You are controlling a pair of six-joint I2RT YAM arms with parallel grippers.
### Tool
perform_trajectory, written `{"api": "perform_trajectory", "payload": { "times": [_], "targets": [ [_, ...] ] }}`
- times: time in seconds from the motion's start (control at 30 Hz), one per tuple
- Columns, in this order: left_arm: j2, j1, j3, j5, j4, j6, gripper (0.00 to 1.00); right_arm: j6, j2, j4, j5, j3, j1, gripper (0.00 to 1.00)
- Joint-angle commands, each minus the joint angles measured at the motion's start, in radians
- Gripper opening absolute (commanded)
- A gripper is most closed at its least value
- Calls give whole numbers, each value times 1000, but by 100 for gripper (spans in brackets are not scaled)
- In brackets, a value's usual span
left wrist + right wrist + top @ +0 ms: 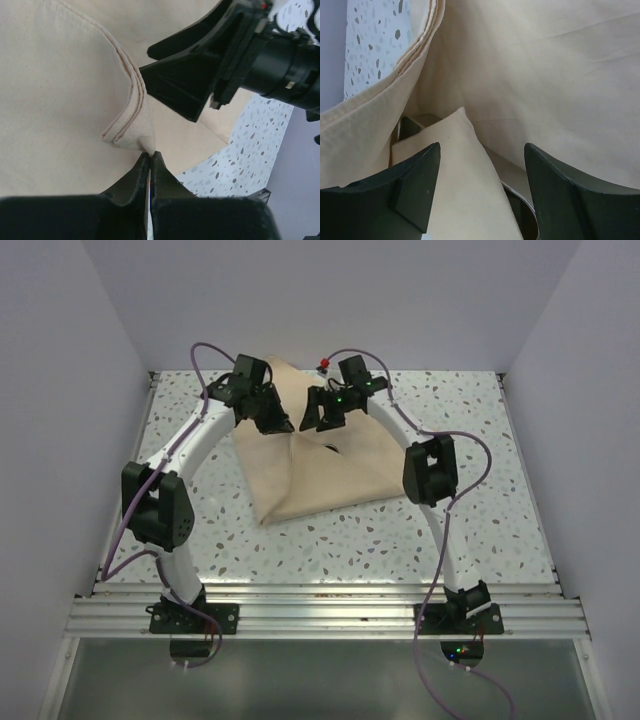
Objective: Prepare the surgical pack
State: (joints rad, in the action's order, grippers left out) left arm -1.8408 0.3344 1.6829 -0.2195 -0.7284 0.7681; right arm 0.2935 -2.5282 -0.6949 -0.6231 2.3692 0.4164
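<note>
The left gripper [150, 159] is clenching a hemmed corner of the tan sheet [60, 100], which is lying folded on the table [400, 530], while the right gripper [482, 150] (jaws apart, empty) is hovering directly above the inner flap [460, 170]

Overhead looks down from behind; both wrist views close, sharing sheet [60, 100].

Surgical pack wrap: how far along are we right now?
Done: the tan sheet is folded in toward the middle from several sides. In hand: the left gripper pinches one sheet corner; the right gripper stands open above a tucked flap. Left: the steel tray shows beside that flap, so closing folds likely remain.
</note>
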Motion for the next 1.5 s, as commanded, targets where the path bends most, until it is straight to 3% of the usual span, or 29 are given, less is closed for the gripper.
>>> {"api": "perform_trajectory", "payload": {
  "times": [0.0, 0.27, 0.37, 0.4, 0.47, 0.5, 0.63, 0.93, 1.47],
  "targets": [
    [38, -3, -8, 3, 14, 8, 0, -37, -32, 26, -70, 53, 28, 71],
    [48, -3, -23, -9, 15, -3, 0, -59, -76, 28, -73, 76, 44, 59],
    [48, -3, -32, -20, 21, -4, 0, -53, -78, 43, -98, 70, 53, 46],
    [49, -3, -35, -26, 30, -6, 0, -51, -80, 44, -96, 71, 61, 35],
    [51, -3, -45, -34, 32, -6, 0, -45, -80, 58, -92, 68, 67, 26],
    [52, -3, -48, -35, 38, -6, 0, -33, -78, 67, -89, 62, 71, 16],
    [60, -3, -63, -40, 37, -12, 0, 18, -70, 150, -72, 59, 78, 0],
    [72, -1, -69, -60, 38, -9, 0, 121, -138, 239, 8, 171, 76, 0],
    [-81, 51, 53, -132, 93, 43, 0, 108, -193, 221, 14, 114, 70, 0]
  ]
}}
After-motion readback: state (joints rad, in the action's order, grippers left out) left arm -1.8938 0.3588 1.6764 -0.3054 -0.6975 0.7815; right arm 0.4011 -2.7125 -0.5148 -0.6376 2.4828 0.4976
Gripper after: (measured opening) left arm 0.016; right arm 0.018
